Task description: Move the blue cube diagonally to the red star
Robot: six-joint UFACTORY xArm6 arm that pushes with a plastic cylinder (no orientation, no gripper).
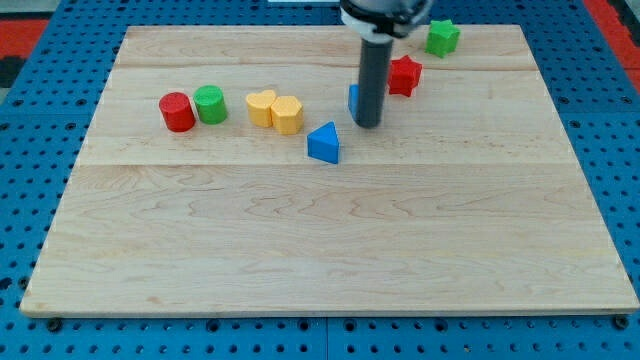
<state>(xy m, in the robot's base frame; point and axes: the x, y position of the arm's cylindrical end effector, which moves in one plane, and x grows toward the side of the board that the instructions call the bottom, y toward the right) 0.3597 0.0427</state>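
Note:
The blue cube [354,99] sits near the view's top centre, mostly hidden behind my rod. The red star [404,75] lies just up and to the right of it, close by. My tip [367,124] rests on the board directly in front of the blue cube, at its lower right edge, seemingly touching it. The rod rises from there to the view's top.
A blue triangular block [324,143] lies just lower left of my tip. A yellow heart [261,107] and yellow hexagon [287,115] touch each other further left. A red cylinder [177,111] and green cylinder [210,104] stand at the left. A green block [442,37] sits near the wooden board's [320,250] top edge.

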